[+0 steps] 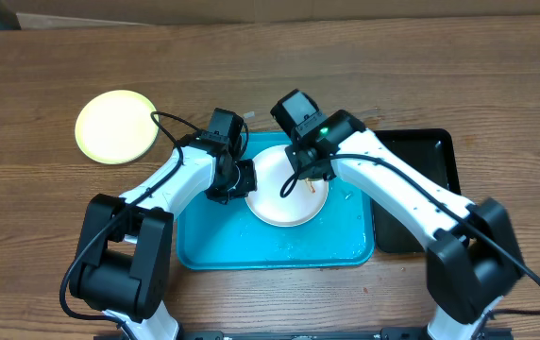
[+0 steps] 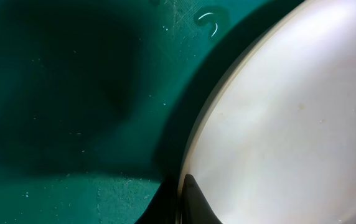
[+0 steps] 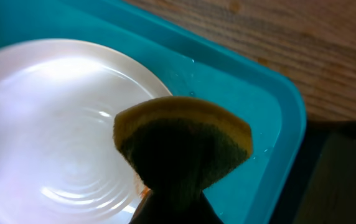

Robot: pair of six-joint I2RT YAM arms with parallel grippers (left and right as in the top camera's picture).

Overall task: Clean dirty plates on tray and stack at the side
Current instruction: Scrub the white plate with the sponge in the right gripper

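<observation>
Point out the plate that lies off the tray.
The lime-green plate, lying alone on the wooden table at the far left. The white plate sits in the turquoise tray.

two plates, one white plate [image 1: 278, 204] and one lime-green plate [image 1: 115, 126], one blue tray [image 1: 215, 242], one black tray [image 1: 432, 156], one sponge [image 3: 184, 130].
</observation>
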